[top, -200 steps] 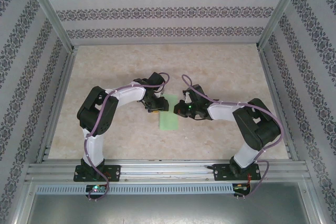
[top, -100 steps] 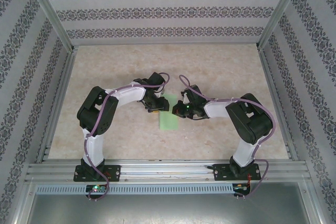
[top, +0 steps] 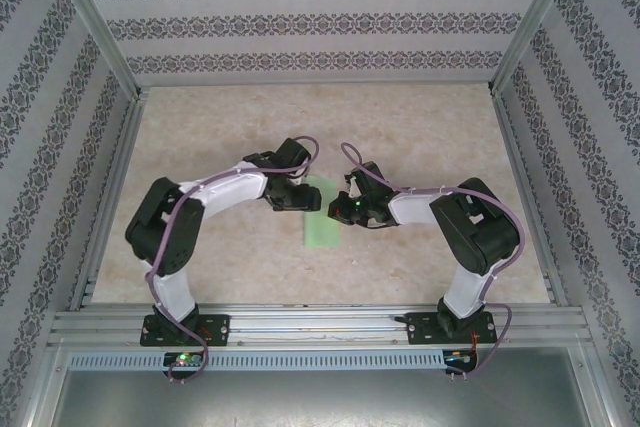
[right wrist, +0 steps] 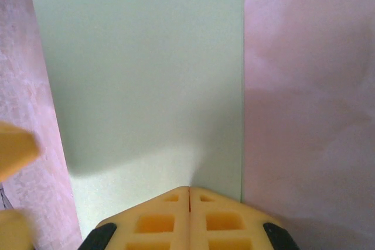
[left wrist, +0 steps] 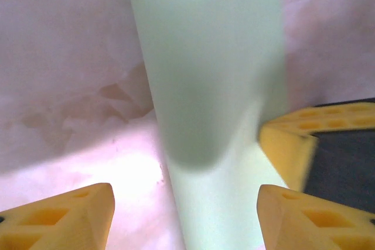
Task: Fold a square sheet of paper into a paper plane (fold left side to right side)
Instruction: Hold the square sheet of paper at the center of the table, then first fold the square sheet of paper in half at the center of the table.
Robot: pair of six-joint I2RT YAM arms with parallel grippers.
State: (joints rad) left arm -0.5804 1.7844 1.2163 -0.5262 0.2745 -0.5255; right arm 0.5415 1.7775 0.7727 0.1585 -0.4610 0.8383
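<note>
The square sheet of paper (top: 322, 225) now lies as a narrow green strip, about half its width, in the middle of the table (top: 420, 137), running away from the arm bases. It sits between your 2 grippers.

What changed in the last second is on the left. Your left gripper (top: 303, 199) has spread its jaws, and the left elbow has swung outward and lower. In the left wrist view the 2 yellow fingers (left wrist: 64, 218) stand well apart on either side of the strip (left wrist: 205, 57) and clamp nothing. You have let the paper go.

Your right gripper (top: 338, 209) has stayed put, apart from a small elbow shift half a second back. Its jaws are pressed together, and in the right wrist view the joined tips (right wrist: 188, 203) sit at the near edge of the paper (right wrist: 146, 74), apparently pinning it. I cannot confirm how hard they press.

My reading is that the left-to-right fold is laid over and you have released it. Watch whether the upper layer springs back once the left fingers clear, because a thin sheet held at only 1 point can lift or skew. The crease probably still needs pressing before you shape the nose.
</note>
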